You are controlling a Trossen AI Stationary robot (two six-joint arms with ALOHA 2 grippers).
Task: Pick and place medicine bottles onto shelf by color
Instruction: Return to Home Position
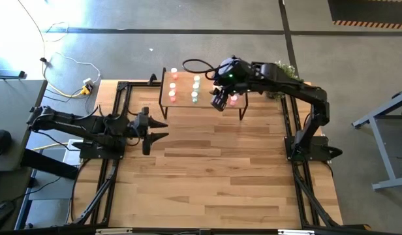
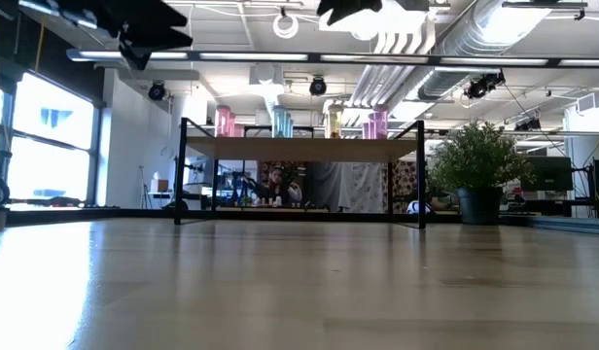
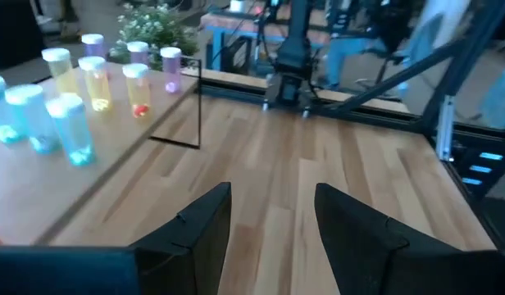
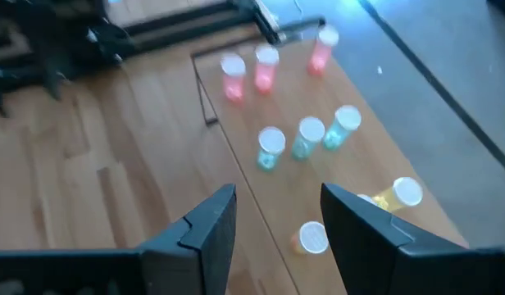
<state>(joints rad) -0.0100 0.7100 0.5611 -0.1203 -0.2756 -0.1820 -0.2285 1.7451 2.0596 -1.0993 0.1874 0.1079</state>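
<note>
Right tool [image 1: 218,102] above the shelf [image 1: 185,92], fingers apart, empty; bottles [image 1: 196,87] standing on shelf; left tool [image 1: 158,131] well apart from it, open, empty.

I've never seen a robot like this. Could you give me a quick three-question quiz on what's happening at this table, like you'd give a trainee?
1. True or false: the left arm's dark two-finger gripper holds a bottle.
2. The small translucent medicine bottles with pale caps stand: A) on the low wooden-topped shelf with black metal legs; B) on the tabletop; C) on the floor.
3. Which arm's gripper hangs open above that shelf?
Key: 1 false, it is open and empty. 2 A. 3 the right gripper.
</note>
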